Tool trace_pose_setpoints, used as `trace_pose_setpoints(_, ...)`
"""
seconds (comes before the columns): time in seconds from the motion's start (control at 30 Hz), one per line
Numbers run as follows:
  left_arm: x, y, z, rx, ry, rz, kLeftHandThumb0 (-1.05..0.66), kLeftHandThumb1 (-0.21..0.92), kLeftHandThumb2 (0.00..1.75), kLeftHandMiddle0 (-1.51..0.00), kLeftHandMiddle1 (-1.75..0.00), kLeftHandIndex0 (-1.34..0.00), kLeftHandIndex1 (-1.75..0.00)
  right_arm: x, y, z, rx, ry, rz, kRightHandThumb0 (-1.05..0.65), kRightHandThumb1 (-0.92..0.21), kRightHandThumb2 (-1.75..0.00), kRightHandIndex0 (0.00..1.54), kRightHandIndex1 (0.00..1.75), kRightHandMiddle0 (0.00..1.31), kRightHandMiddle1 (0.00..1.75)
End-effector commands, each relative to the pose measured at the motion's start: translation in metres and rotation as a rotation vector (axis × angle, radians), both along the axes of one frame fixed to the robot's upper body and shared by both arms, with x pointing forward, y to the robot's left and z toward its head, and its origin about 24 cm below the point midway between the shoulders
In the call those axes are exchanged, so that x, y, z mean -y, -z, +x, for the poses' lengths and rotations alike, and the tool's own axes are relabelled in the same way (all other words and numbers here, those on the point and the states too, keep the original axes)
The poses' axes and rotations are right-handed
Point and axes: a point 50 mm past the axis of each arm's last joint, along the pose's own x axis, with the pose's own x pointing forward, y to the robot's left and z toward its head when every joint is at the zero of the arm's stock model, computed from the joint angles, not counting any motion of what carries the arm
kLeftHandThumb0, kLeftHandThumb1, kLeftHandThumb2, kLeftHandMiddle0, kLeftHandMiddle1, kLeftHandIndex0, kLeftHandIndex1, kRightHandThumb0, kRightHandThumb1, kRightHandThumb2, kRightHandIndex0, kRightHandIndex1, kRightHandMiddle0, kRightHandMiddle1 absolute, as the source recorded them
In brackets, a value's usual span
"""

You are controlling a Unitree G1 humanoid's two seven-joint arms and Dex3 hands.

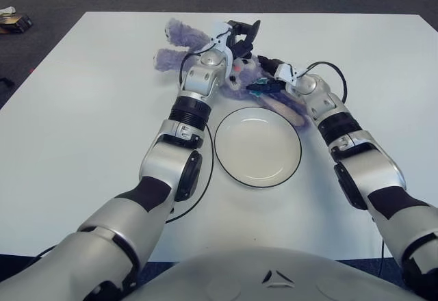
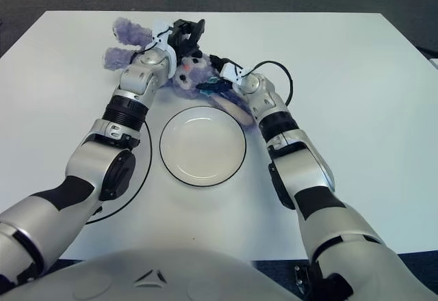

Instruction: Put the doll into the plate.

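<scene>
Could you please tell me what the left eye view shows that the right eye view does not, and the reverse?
Only the left eye view shows a small object on the dark floor at its upper left edge. The right eye view shows more floor beyond the table's right edge. Both share the purple plush doll beyond the empty white plate, with the left hand and right hand at it.

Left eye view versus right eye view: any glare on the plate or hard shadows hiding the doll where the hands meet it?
Left eye view: the plate shows only a soft sheen, no blown-out glare, and shadows on the table are faint. Right eye view: likewise even light; the doll is hidden mainly by the left hand and right hand, not by shadow.
</scene>
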Motion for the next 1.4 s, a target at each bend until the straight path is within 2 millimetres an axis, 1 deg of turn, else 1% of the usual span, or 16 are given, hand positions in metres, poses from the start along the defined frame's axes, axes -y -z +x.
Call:
trace_pose_setpoints(0.0,-0.003,0.007,0.001,-0.024,-0.005,0.016,-0.01,0.92,0.52,-0.26,-1.75,-0.07,-1.6,0.007,0.012,-0.003,-0.017,0.058,-0.029,0.25,-0.9,-0.13,0.64,1.1,0.31,0.02)
trace_pose_setpoints(0.03,-0.003,0.007,0.001,-0.022,-0.006,0.014,-0.01,0.92,0.52,-0.26,-1.75,-0.07,-1.6,0.008,0.013,-0.002,-0.007,0.075,-0.034,0.3,-0.77,-0.41,0.61,1.27,0.44,0.02)
trace_pose_setpoints(0.07,-0.004,0.007,0.002,-0.02,-0.006,0.01,-0.01,0.92,0.52,-0.26,-1.75,-0.07,-1.61,0.008,0.013,-0.002,0.005,0.096,-0.039,0.33,-0.71,-0.54,0.6,1.35,0.49,0.01)
trace_pose_setpoints(0.1,-0.004,0.007,0.002,-0.018,-0.006,0.008,-0.01,0.92,0.52,-0.26,-1.75,-0.07,-1.61,0.009,0.013,-0.002,0.012,0.109,-0.042,0.21,-0.73,-0.52,0.56,1.37,0.49,0.5)
trace_pose_setpoints(0.13,-0.005,0.007,0.002,-0.015,-0.008,0.003,-0.01,0.92,0.52,-0.26,-1.75,-0.06,-1.61,0.009,0.013,-0.001,0.031,0.138,-0.048,0.13,-0.75,-0.5,0.53,1.39,0.49,0.82)
trace_pose_setpoints(0.17,-0.005,0.008,0.002,-0.012,-0.009,-0.001,-0.01,0.92,0.52,-0.26,-1.75,-0.06,-1.61,0.009,0.013,-0.001,0.044,0.158,-0.053,0.13,-0.75,-0.5,0.53,1.39,0.49,0.82)
trace_pose_setpoints(0.2,-0.005,0.008,0.002,-0.011,-0.009,-0.004,-0.01,0.92,0.53,-0.26,-1.75,-0.06,-1.61,0.009,0.013,-0.001,0.054,0.171,-0.056,0.08,-0.59,-0.75,0.55,1.52,0.56,1.0)
trace_pose_setpoints(0.27,-0.006,0.008,0.002,-0.008,-0.011,-0.01,-0.01,0.92,0.53,-0.26,-1.75,-0.06,-1.61,0.01,0.013,-0.001,0.074,0.197,-0.054,0.03,-0.4,-1.03,0.59,1.65,0.65,1.19)
trace_pose_setpoints(0.3,-0.007,0.008,0.002,-0.007,-0.014,-0.016,-0.01,0.92,0.53,-0.26,-1.75,-0.06,-1.61,0.01,0.013,-0.001,0.087,0.212,-0.052,0.03,-0.38,-1.09,0.61,1.65,0.6,1.3)
trace_pose_setpoints(0.33,-0.007,0.008,0.002,-0.006,-0.015,-0.02,-0.01,0.92,0.53,-0.26,-1.75,-0.06,-1.61,0.011,0.013,-0.001,0.096,0.223,-0.05,0.1,-0.36,-1.16,0.61,1.66,0.59,1.46)
trace_pose_setpoints(0.37,-0.008,0.008,0.002,-0.008,-0.019,-0.028,-0.01,0.92,0.53,-0.26,-1.75,-0.06,-1.62,0.012,0.014,-0.001,0.102,0.233,-0.05,0.23,-0.37,-1.18,0.59,1.69,0.63,1.56)
trace_pose_setpoints(0.43,-0.01,0.008,0.002,-0.011,-0.025,-0.037,-0.01,0.92,0.53,-0.26,-1.74,-0.06,-1.62,0.015,0.014,-0.001,0.107,0.243,-0.054,0.33,-0.38,-1.2,0.57,1.72,0.66,1.65)
trace_pose_setpoints(0.57,-0.011,0.008,0.002,-0.012,-0.028,-0.041,-0.01,0.92,0.53,-0.26,-1.74,-0.06,-1.62,0.017,0.015,-0.002,0.11,0.25,-0.058,0.42,-0.38,-1.22,0.56,1.74,0.69,1.73)
trace_pose_setpoints(0.8,-0.02,0.007,0.001,-0.004,-0.032,-0.046,-0.01,0.92,0.52,-0.26,-1.73,-0.08,-1.61,0.024,0.014,-0.001,0.115,0.261,-0.064,0.44,-0.38,-1.22,0.55,1.75,0.7,1.74)
trace_pose_setpoints(1.03,-0.041,-0.002,-0.006,0.11,-0.007,-0.024,-0.01,0.92,0.51,-0.26,-1.73,-0.1,-1.6,0.035,0.013,-0.003,0.149,0.252,-0.07,0.44,-0.39,-1.22,0.55,1.75,0.7,1.75)
trace_pose_setpoints(1.37,-0.062,-0.011,-0.008,0.228,-0.001,0.055,-0.01,0.92,0.51,-0.25,-1.72,-0.1,-1.61,0.05,0.005,-0.004,0.157,0.216,-0.075,0.44,-0.39,-1.21,0.55,1.75,0.71,1.75)
